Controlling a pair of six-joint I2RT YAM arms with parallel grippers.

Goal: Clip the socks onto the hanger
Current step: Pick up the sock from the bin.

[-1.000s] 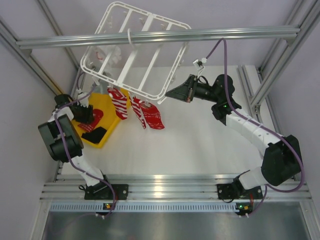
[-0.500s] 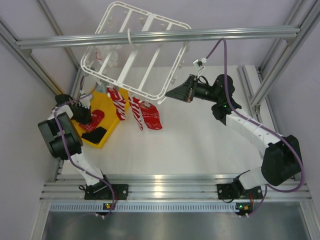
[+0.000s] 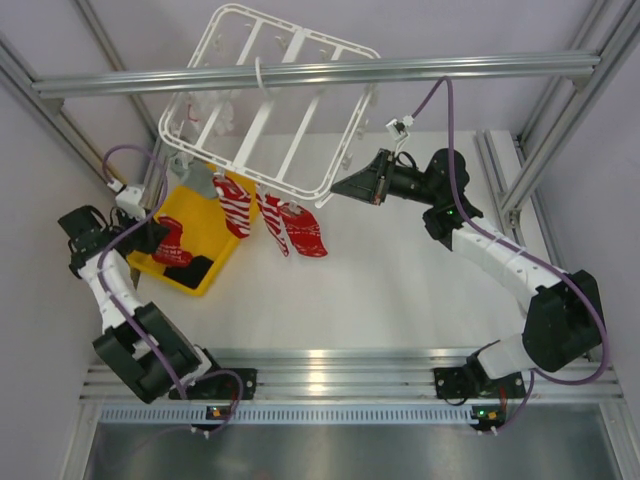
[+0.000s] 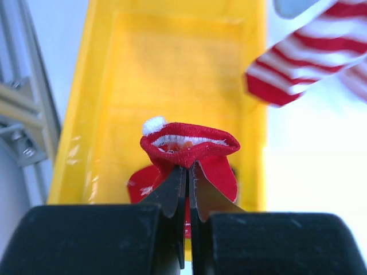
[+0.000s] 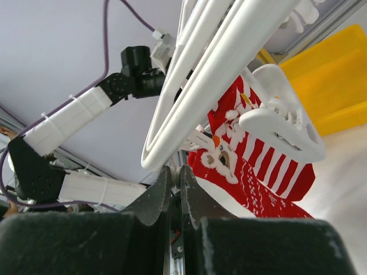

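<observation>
Leftmost, the left gripper (image 4: 187,169) is closed tight on a red sock (image 4: 189,146) near its cuff and holds it raised above the yellow tray (image 4: 80,114), presumably for carrying to a free clip. Centre: clipped socks (image 3: 285,225) hang under the tilted hanger (image 5: 229,63). Right: the right gripper (image 5: 175,172), its jaws pinched nearly together at the hanger's near corner, apparently steadies it.

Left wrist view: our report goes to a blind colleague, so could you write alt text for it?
The left pincer is shut on a red sock with white trim and a pompom, held in front of a yellow tray. A red-and-white striped sock hangs blurred at upper right.
</observation>
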